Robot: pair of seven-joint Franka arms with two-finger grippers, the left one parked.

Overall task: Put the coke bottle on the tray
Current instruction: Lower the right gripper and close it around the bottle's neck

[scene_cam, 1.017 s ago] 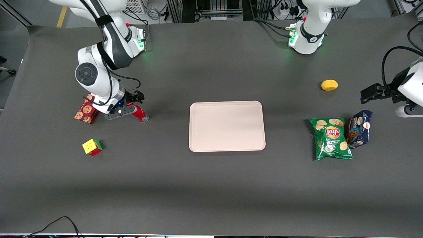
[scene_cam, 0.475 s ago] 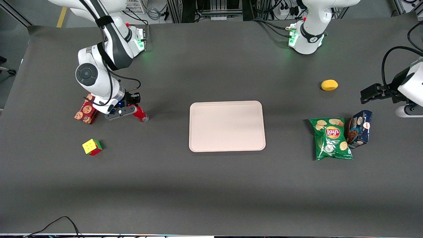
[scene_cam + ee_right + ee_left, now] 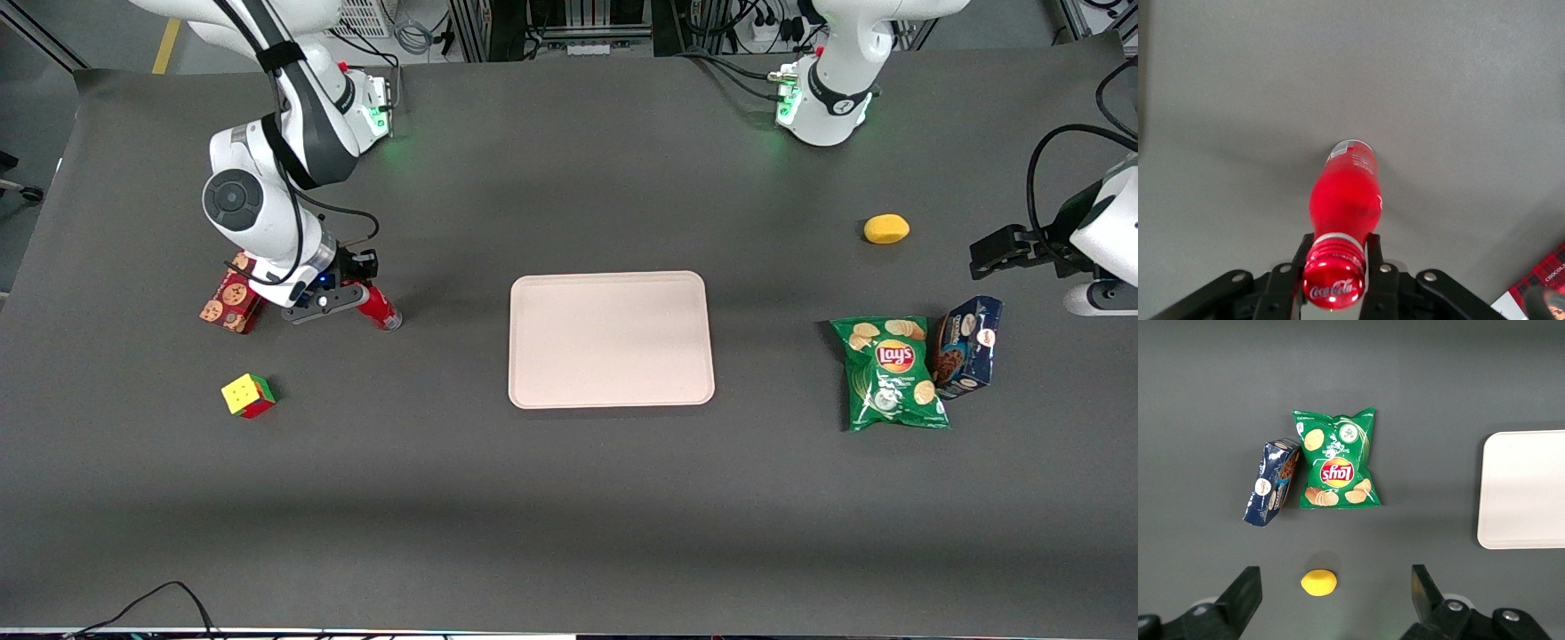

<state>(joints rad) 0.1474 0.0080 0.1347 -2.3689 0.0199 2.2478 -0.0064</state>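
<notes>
- The tray [image 3: 612, 340] lies flat mid-desk [image 3: 569, 498] with nothing on it; the left wrist view cuts it off, showing only one end [image 3: 1525, 490]
- The coke bottle [image 3: 379, 307] stands at about 9 o'clock from the tray, well apart, toward the working arm's end, its silvery base on the desk
- The claw [image 3: 1336, 263] is clamped on the bottle's neck just under the red cap, one finger [image 3: 1300, 257] on each side
- In the front view the claw [image 3: 342, 293] and wrist hide the bottle's top
- A red cookie box [image 3: 231, 300] beside the arm is partly covered by it; only its corner [image 3: 1538, 287] appears at the wrist
</notes>
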